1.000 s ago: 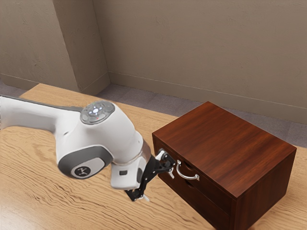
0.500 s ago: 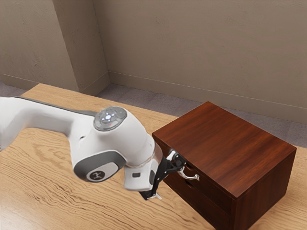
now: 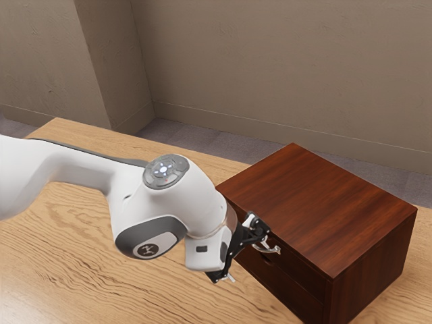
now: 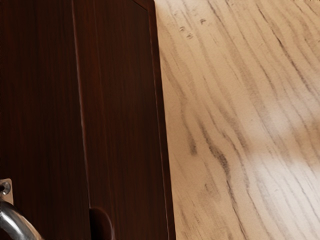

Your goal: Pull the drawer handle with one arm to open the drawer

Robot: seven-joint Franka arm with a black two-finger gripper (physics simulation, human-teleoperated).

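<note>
A dark wooden cabinet (image 3: 317,202) is seen in the lower right of the exterior view, set on a pale wood-grain bench (image 3: 61,270). Its top drawer (image 3: 291,262) is found in the face turned toward the lower left of the frame, and its front appears flush with that face. A curved silver handle (image 3: 268,247) is mounted near the middle of the drawer's front, just below the centre of the frame. The white arm (image 3: 155,209) is brought in from the exterior view's left, and its black fingers (image 3: 257,228) are held right at the handle. They are spread wide: the upper one is seen close above the handle's left end, though whether it touches cannot be told, and the lower one is seen further down in front of the cabinet's face, so nothing is clamped. In the wrist view the dark wood of the drawer is shown close up, with the handle's rounded chrome end and a small screw plate (image 4: 5,187) just under the hand, and the bench is seen beside the cabinet
</note>
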